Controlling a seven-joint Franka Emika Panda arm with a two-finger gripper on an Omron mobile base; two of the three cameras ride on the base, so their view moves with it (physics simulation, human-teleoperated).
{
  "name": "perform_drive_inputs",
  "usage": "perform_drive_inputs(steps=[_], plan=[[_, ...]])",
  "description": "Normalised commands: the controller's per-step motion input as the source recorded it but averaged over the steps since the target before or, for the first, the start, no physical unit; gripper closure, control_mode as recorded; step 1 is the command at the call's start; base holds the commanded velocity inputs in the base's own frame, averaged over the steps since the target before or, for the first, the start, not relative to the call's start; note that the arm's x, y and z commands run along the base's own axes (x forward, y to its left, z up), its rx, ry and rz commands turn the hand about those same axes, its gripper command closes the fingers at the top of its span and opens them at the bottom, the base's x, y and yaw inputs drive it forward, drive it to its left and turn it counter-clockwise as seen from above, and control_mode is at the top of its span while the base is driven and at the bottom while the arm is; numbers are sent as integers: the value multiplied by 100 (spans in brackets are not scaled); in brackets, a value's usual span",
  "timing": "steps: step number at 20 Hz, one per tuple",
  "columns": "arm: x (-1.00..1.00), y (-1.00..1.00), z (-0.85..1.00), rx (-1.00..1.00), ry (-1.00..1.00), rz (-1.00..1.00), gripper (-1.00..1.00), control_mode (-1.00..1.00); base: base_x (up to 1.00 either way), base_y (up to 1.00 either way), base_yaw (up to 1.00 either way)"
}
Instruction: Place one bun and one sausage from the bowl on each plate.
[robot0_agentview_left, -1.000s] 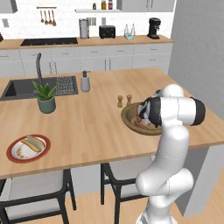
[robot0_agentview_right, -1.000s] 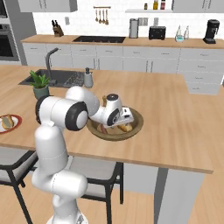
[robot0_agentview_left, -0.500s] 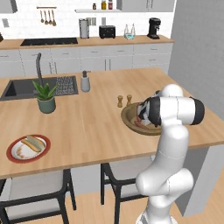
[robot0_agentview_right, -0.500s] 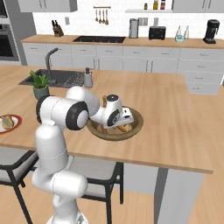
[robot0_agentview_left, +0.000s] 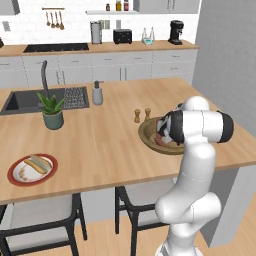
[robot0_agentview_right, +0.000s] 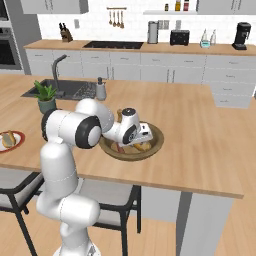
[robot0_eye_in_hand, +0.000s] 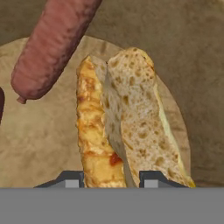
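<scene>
Bun (robot0_eye_in_hand: 118, 118) lies at the centre of the hand view, split lengthwise, resting on the olive-brown floor of the bowl (robot0_agentview_left: 148, 134). Compared with a second ago the arm's pose over the bowl looks unchanged in both base views; what has changed is the gripper (robot0_eye_in_hand: 111, 178), whose jaws have drawn in from wide open. The two dark fingertips (robot0_eye_in_hand: 72, 178) now flank the bun's near end at bottom centre of the hand view. Whether they already clamp it I cannot tell; closing looks under way. Judgement: the grasp step for the second serving. One plate (robot0_agentview_left: 15, 176), lower left of the left base view, already carries a bun.

Bun surface: pale, porous crumb, golden-orange crust on left half. A sausage (robot0_eye_in_hand: 52, 48) lies upper left, apart from it.
</scene>
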Motion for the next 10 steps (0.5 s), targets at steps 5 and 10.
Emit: perform_drive_inputs(steps=[5, 10], plan=[[0, 0, 4, 0, 0, 0, 100, -100, 0, 0, 0], [0, 1, 51, -4, -6, 0, 100, -100, 0, 0, 0]])
